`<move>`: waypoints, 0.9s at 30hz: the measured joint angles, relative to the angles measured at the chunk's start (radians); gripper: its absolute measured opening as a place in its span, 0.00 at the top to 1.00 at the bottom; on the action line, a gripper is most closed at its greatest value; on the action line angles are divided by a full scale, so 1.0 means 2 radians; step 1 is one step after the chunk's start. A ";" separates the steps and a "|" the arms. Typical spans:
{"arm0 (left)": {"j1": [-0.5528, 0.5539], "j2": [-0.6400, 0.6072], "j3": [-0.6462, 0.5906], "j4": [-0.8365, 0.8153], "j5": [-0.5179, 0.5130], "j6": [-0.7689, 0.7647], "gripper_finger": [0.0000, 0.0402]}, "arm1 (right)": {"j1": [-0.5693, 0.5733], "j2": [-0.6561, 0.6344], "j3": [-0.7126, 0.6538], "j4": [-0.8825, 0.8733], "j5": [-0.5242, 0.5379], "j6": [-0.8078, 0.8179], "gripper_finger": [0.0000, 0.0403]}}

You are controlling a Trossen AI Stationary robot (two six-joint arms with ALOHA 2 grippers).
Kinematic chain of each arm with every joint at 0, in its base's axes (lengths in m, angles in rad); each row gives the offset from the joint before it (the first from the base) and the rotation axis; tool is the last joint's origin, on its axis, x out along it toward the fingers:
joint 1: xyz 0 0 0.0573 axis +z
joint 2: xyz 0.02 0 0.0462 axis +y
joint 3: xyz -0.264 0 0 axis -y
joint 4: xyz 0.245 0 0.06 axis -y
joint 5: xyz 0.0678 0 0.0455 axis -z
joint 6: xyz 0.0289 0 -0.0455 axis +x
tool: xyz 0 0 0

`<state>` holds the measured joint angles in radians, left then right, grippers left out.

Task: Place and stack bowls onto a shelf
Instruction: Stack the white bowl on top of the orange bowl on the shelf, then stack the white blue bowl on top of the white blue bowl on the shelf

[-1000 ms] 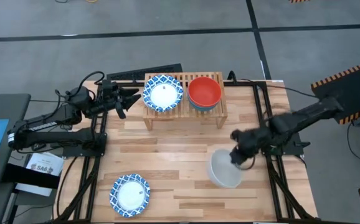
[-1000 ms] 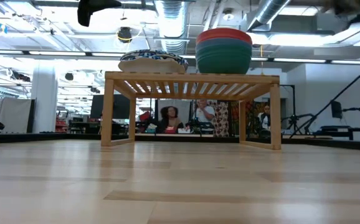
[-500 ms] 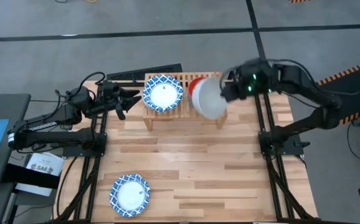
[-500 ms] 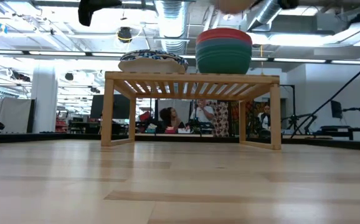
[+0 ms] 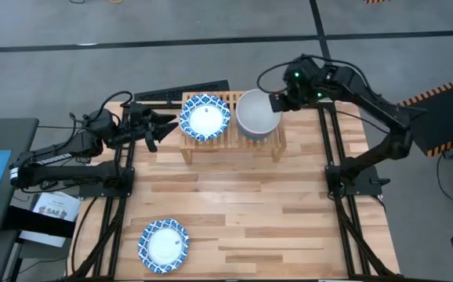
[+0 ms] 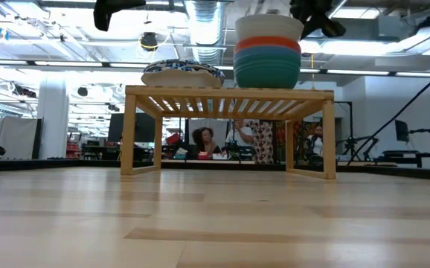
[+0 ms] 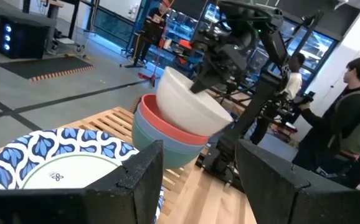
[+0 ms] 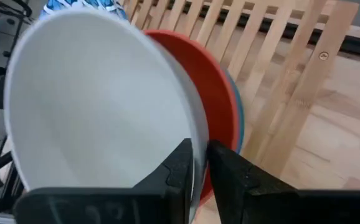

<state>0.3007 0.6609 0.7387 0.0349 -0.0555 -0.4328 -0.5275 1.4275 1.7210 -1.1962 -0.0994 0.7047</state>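
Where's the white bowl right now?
In the high view the white bowl sits atop the red bowl stack on the shelf's right half, beside the patterned bowl, with the right gripper at its rim.

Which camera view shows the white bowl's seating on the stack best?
The left wrist view: the white bowl sits tilted in the red bowl. The high view shows only its top, the low view its side, the right wrist view mainly its inside.

Robotics lab: exposed ceiling ducts [image 6: 200, 15], seated people [image 6: 200, 141], camera tripods [image 6: 416, 145] behind table.
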 joint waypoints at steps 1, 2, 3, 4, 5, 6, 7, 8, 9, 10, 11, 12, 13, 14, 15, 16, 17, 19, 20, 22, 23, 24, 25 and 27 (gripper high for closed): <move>0.000 0.000 0.000 0.000 0.000 0.000 0.54 | -0.005 0.001 0.000 -0.002 0.000 0.000 0.81; 0.000 0.000 0.000 0.000 0.000 0.000 0.54 | -0.009 0.001 0.000 -0.004 0.000 -0.002 0.81; 0.000 0.000 0.000 0.000 0.000 -0.001 0.54 | -0.012 0.001 0.000 -0.005 -0.001 -0.003 0.81; 0.000 0.000 0.000 0.000 0.000 -0.001 0.54 | -0.014 0.000 0.000 -0.005 -0.002 -0.004 0.81; 0.000 0.000 0.000 0.000 0.000 -0.001 0.54 | -0.016 0.000 0.000 -0.006 -0.002 -0.005 0.81; 0.000 0.000 0.000 0.000 0.000 -0.001 0.54 | -0.017 -0.002 0.000 -0.006 -0.002 -0.005 0.81; 0.000 0.000 0.000 0.000 0.000 -0.001 0.54 | -0.020 -0.004 0.000 -0.007 -0.002 -0.006 0.81; 0.000 0.000 0.000 0.000 0.000 0.000 0.54 | -0.024 -0.007 0.000 -0.008 -0.003 -0.012 0.81; 0.000 0.000 0.000 0.000 0.000 0.000 0.54 | -0.026 -0.011 0.000 -0.007 -0.003 -0.017 0.81; 0.000 0.000 0.000 0.000 -0.001 0.000 0.54 | -0.027 -0.014 0.000 -0.008 -0.004 -0.021 0.81; 0.000 0.000 0.000 0.000 -0.001 0.000 0.54 | -0.027 -0.016 0.000 -0.007 -0.004 -0.024 0.81; 0.000 0.000 0.000 0.000 -0.001 0.000 0.54 | -0.027 -0.018 0.000 -0.007 -0.004 -0.026 0.81; 0.000 0.000 0.000 0.000 -0.001 0.000 0.54 | -0.027 -0.018 0.000 -0.006 -0.004 -0.028 0.81; 0.000 0.000 0.000 0.000 -0.001 0.000 0.54 | -0.026 -0.017 0.000 -0.003 -0.007 -0.030 0.81; 0.000 0.000 0.000 0.000 -0.001 0.001 0.54 | -0.025 -0.017 0.000 0.001 -0.014 -0.030 0.80; 0.000 0.000 0.000 0.000 -0.001 0.001 0.54 | -0.024 -0.017 0.000 0.007 -0.019 -0.031 0.79; 0.000 0.000 0.000 0.000 -0.001 0.001 0.54 | -0.023 -0.017 0.000 0.015 -0.021 -0.032 0.78; 0.000 0.000 0.000 0.000 -0.001 0.001 0.54 | -0.019 -0.015 0.000 0.025 -0.024 -0.038 0.74; 0.000 0.000 0.000 0.000 -0.001 0.000 0.54 | -0.017 -0.012 0.000 0.024 -0.024 -0.042 0.72; 0.000 0.000 0.000 0.000 -0.001 0.000 0.54 | -0.015 -0.006 0.000 0.019 -0.022 -0.051 0.66; 0.000 0.000 0.000 0.000 -0.001 0.000 0.54 | -0.018 -0.005 -0.001 0.014 -0.020 -0.058 0.63; 0.000 0.000 0.000 0.000 -0.001 0.000 0.54 | -0.021 -0.006 -0.001 0.012 -0.018 -0.064 0.59; 0.000 0.000 0.000 0.000 -0.001 -0.002 0.54 | -0.025 -0.007 -0.001 0.014 -0.017 -0.067 0.56; 0.000 0.000 0.000 0.000 -0.002 -0.004 0.54 | -0.031 -0.008 0.000 0.017 -0.015 -0.070 0.49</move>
<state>0.3008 0.6609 0.7387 0.0345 -0.0586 -0.4399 -0.5902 1.4117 1.7214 -1.1631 -0.1300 0.5646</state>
